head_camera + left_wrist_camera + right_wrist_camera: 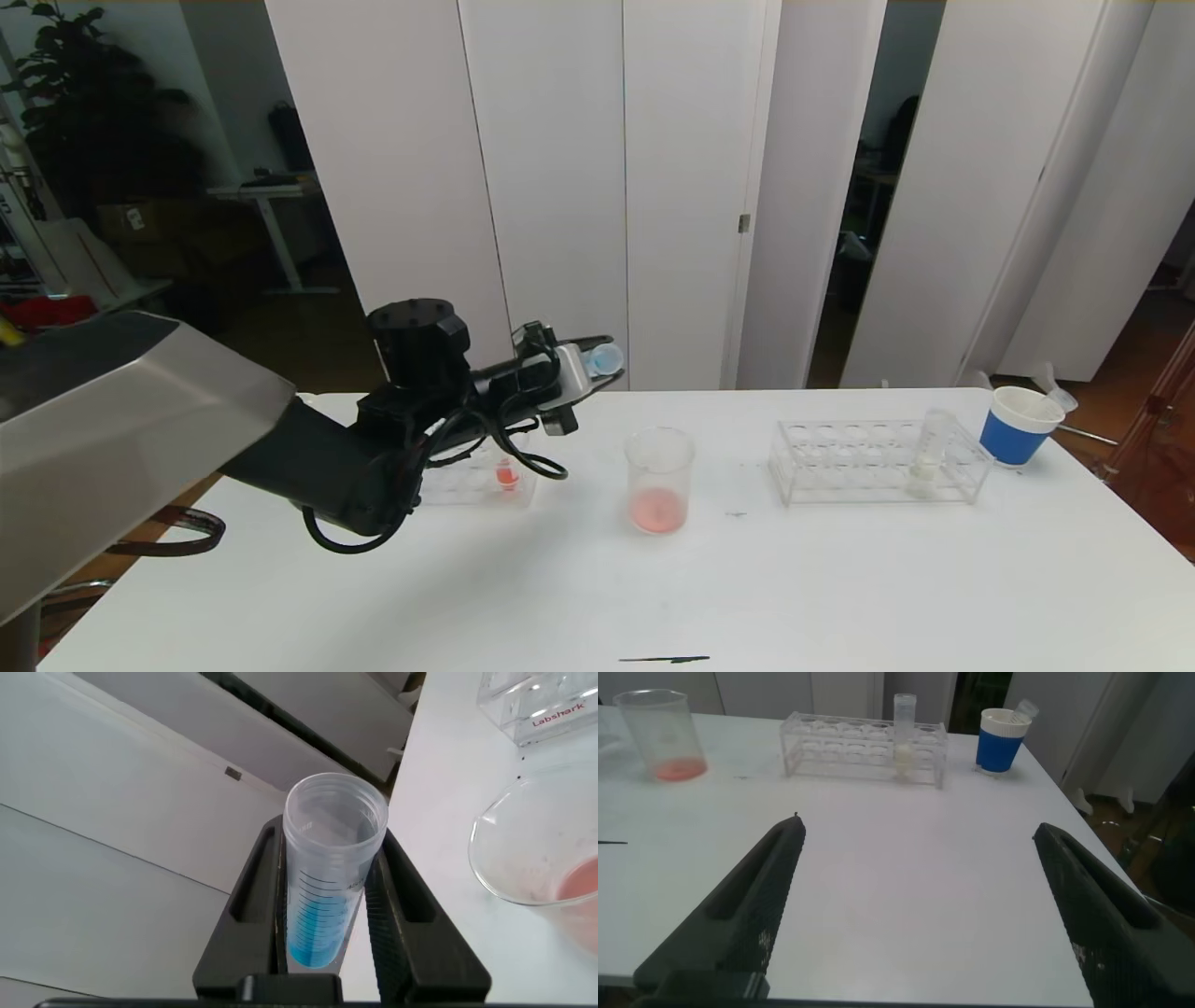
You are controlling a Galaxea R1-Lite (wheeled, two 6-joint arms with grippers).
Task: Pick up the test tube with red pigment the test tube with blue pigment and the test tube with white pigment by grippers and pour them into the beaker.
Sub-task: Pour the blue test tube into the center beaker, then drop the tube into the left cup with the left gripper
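Left tool (597, 359) grips test tube with blue pigment (329, 873); beaker (659, 480) holds pink-red liquid; right tool (915, 905) spread wide.

Lab bench: tube racks (878, 462), beaker (659, 481)

A table (840, 579) carries everything. Near its middle stands the beaker (659, 479). Toward the table's left side, a small rack (467, 485) holds one tube (506, 473), partly hidden behind my left arm. My left gripper (597, 359) hangs above the table between that rack and the beaker, nearer the far edge, with the test tube with blue pigment (327, 873) clamped between its fingers. To the right of the beaker sits a longer rack (873, 459); the test tube with white pigment (929, 453) stands upright near its right end. A cup (1019, 425) stands just beyond that rack, at the far right corner. My right gripper (920, 905) hovers spread wide over the table's near right part.
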